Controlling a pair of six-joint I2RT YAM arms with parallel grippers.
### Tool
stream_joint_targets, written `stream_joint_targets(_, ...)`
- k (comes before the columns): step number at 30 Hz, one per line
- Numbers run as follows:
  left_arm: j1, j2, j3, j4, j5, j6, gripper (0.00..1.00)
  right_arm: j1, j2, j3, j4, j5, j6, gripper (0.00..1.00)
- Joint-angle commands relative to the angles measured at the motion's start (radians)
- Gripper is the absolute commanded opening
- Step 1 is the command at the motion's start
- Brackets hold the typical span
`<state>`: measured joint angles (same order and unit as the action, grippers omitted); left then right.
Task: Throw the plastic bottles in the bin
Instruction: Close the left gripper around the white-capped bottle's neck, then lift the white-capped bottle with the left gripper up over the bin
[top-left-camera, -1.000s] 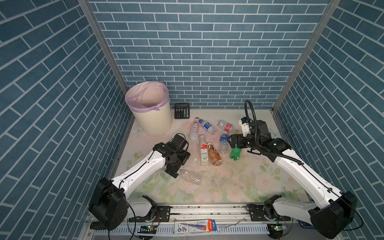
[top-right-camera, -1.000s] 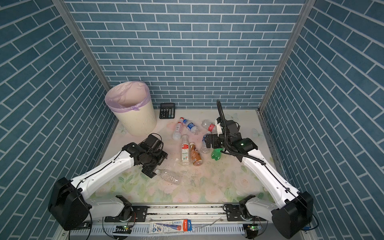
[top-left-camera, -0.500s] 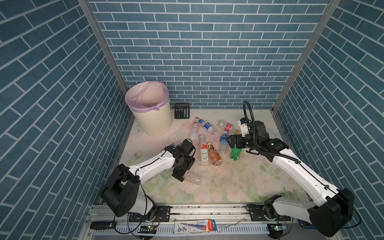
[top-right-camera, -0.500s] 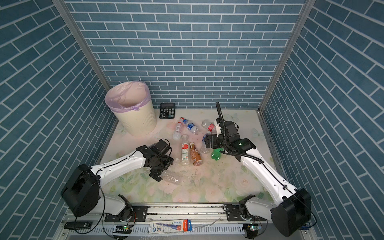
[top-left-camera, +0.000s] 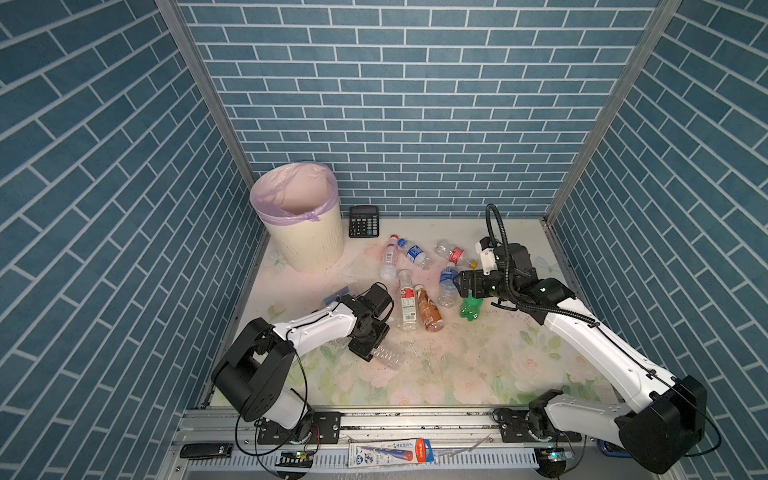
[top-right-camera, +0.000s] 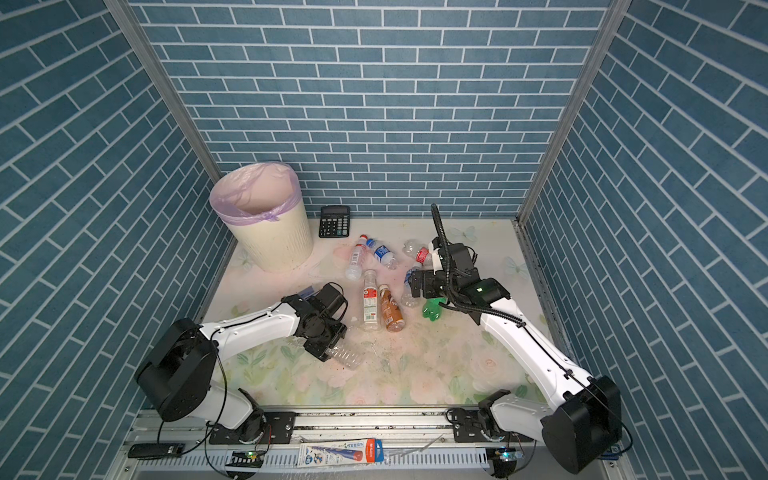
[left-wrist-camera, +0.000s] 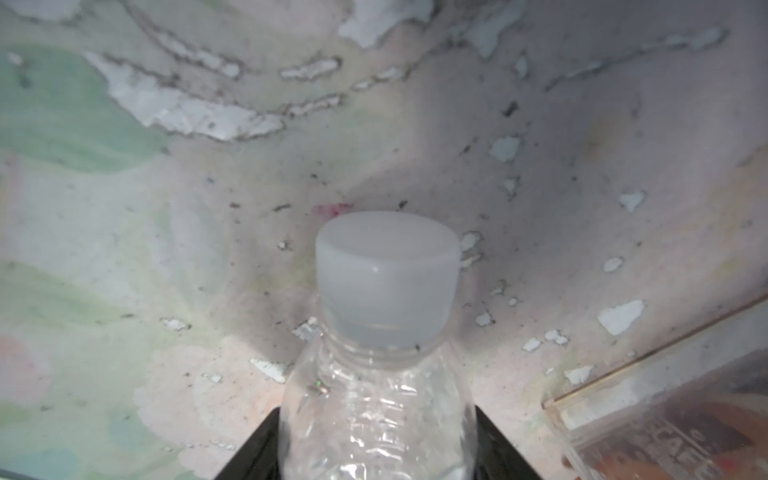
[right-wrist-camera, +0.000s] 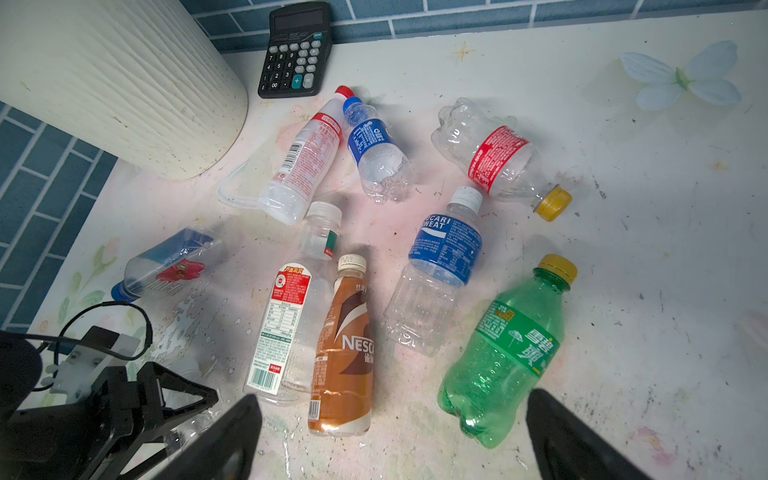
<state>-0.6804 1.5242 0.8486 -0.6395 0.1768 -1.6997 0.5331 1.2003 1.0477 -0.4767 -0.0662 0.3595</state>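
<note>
clear bottle (left-wrist-camera: 374, 419): thin glossy plastic, ribbed, crinkled; cap (left-wrist-camera: 386, 274) matt milky plastic. table (left-wrist-camera: 582, 124): matt printed covering, scuffed, flaking to white. bin (right-wrist-camera: 124, 83): matt cream plastic, ribbed, speckled; liner (top-left-camera: 270, 208) thin lilac film. calculator (right-wrist-camera: 297, 50) beside bin: matt black plastic. green bottle (right-wrist-camera: 498, 365): glossy.

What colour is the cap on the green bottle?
Yellow. The cap of the green bottle shows best in the right wrist view.

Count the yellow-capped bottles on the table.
2. The green bottle lies beside the blue-labelled Pocari Sweat bottle. The clear red-labelled bottle lies just behind them, farther from the robot. Others might be hidden from view.
</note>
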Motion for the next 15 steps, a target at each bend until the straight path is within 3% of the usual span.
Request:
stream_joint_targets(1, -0.005, 0.031, -0.013, -0.007, -0.029, 0.023, 0.58, 0.003, -0.004, -0.028, 0.023, 0.008, -0.004, 0.99)
stream_joint_targets(5, -0.004, 0.028, 0.015, -0.031, -0.060, 0.045, 0.54, 0.003, -0.007, -0.029, 0.041, -0.016, -0.020, 0.99)
stream_joint_targets(15, 0.060, -0.091, 0.212, -0.205, -0.222, 0.154, 0.51, 0.006, -0.137, -0.112, 0.228, -0.257, -0.061, 0.99)
